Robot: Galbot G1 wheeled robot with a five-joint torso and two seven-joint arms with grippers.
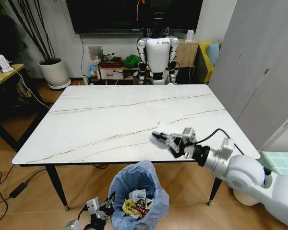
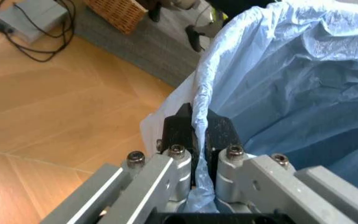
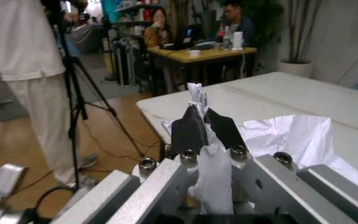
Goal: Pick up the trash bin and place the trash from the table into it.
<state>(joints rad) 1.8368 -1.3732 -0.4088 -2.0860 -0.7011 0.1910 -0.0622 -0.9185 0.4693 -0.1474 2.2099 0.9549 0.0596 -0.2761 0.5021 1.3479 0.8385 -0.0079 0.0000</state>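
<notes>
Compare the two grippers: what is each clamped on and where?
The left gripper sits low beside the table, pinching the rim of the crinkly translucent blue bag lining the trash bin. The right gripper is up over the white marble-look table near its front edge, pinching a crumpled white tissue. Both are shut on thin, soft material.

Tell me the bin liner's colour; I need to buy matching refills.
Translucent light blue, crinkly. The trash bin liner shows best in the left wrist view, pinched by the left gripper.
</notes>
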